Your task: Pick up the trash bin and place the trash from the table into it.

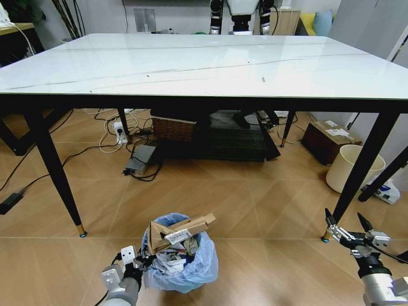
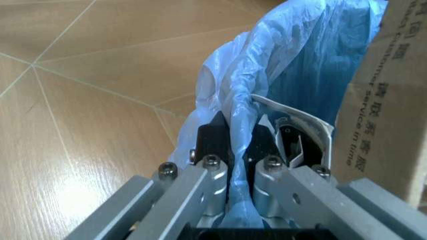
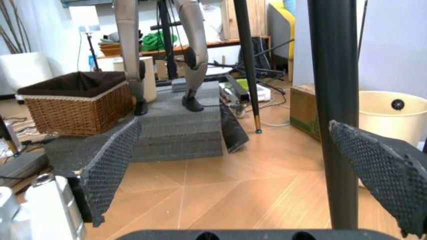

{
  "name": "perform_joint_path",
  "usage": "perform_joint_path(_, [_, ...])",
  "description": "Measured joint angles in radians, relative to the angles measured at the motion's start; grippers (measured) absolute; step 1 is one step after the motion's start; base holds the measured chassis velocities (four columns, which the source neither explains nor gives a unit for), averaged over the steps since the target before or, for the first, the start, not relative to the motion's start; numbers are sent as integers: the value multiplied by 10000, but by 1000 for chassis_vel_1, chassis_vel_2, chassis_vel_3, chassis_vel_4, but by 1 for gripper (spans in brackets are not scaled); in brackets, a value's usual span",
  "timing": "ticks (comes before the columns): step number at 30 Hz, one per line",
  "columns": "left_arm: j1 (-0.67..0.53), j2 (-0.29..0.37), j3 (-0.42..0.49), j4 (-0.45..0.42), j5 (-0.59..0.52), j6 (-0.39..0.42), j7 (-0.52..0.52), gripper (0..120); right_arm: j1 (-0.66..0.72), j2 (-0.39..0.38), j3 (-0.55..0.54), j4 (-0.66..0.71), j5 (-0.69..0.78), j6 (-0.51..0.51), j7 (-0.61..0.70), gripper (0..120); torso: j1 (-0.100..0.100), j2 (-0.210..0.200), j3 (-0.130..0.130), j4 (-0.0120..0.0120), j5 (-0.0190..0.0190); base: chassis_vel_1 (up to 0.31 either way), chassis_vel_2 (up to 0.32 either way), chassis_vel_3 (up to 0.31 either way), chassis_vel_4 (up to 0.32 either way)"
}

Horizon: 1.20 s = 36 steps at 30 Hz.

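Observation:
The trash bin (image 1: 185, 264), lined with a crinkled light blue bag, stands on the wooden floor in front of the table (image 1: 204, 64). Trash fills it, topped by a folded brown cardboard box (image 1: 182, 231) that sticks out over the rim. My left gripper (image 1: 146, 260) is at the bin's left rim, shut on the bag-covered edge. In the left wrist view the left gripper (image 2: 237, 137) pinches the blue plastic (image 2: 293, 65), with brown cardboard (image 2: 390, 90) beside it. My right gripper (image 1: 344, 214) hangs open low at the right, near a black table leg (image 1: 360, 172).
A plain cream bin (image 1: 350, 167) stands beyond the right table leg, also seen as the cream bin (image 3: 393, 112) past the leg (image 3: 333, 100). A wicker basket (image 1: 173, 127), grey foam mats (image 3: 173, 130), a power strip (image 1: 120, 131) and cables lie under the table.

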<state>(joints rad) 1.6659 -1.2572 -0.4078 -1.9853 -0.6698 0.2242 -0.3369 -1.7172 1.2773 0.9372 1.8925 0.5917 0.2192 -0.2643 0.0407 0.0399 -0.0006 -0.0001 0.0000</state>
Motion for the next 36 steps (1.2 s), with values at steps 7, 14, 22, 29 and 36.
perform_joint_path(7, [34, -30, 0, -2, 57, 7, 5, 0, 0, 0, 1, 0, 0, 0, 0, 100, 0, 2, 1, 0, 1, 0, 0, 0, 0])
perform_joint_path(14, [40, -33, 0, -2, 65, 30, -7, 0, 0, 0, 0, 0, 0, 0, 0, 100, 0, 3, 3, 0, 0, 0, 0, 0, 0])
perform_joint_path(22, [23, -53, -12, 96, 73, 35, -24, 0, 0, 0, 0, 0, 0, 0, 0, 100, 0, 4, 4, 0, 1, 0, 0, 0, 0])
perform_joint_path(29, [-54, -58, -25, 195, 48, 46, -33, 0, 0, 0, 0, 0, 0, 0, 0, 100, 0, 5, 4, 0, 0, 0, 0, 0, 0])
perform_joint_path(36, [-121, -65, -33, 335, 11, 58, -58, 0, 0, 0, 0, 0, 0, 0, 0, 100, 0, 5, 5, 0, 0, 0, 0, 0, 0])
